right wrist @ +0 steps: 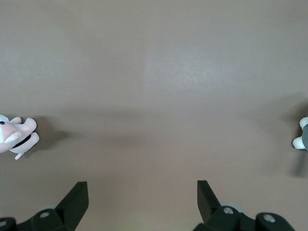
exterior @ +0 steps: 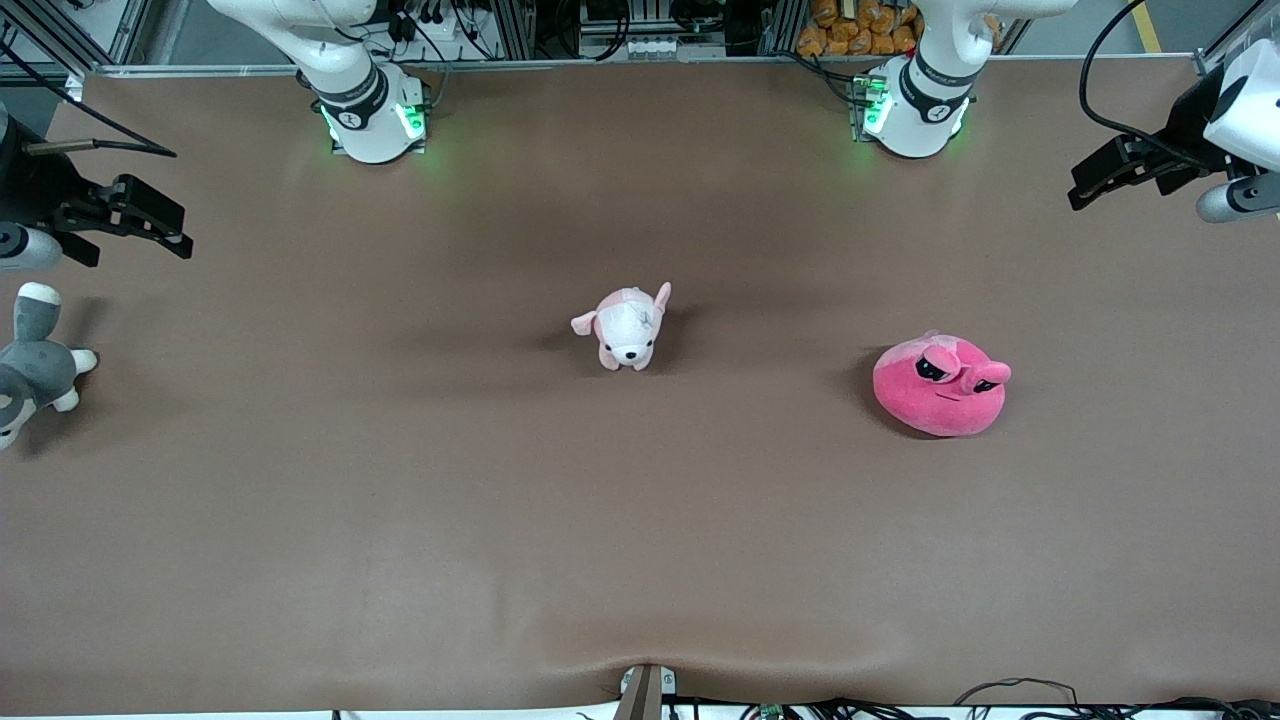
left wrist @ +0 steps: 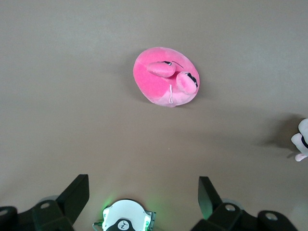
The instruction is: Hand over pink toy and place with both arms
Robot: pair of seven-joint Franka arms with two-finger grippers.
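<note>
Waiting wide: we see both arms parked at the frame's upper edges, nothing gripped.
The pink toy (exterior: pixel 940 385) lies right of centre; left gripper (exterior: pixel 1090 180) and right gripper (exterior: pixel 165 225) hang spread open, the left better placed to pick first.

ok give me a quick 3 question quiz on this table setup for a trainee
1. True or false: the pink toy lies toward the left arm's end of the table.
2. Which plush lies mid-table? A) grey plush B) puppy plush C) pink toy
3. Fill in: the left gripper and right gripper hang at the table's ends with jaws ____.

Key: 1 true; 2 B; 3 open, both holding nothing.
</note>
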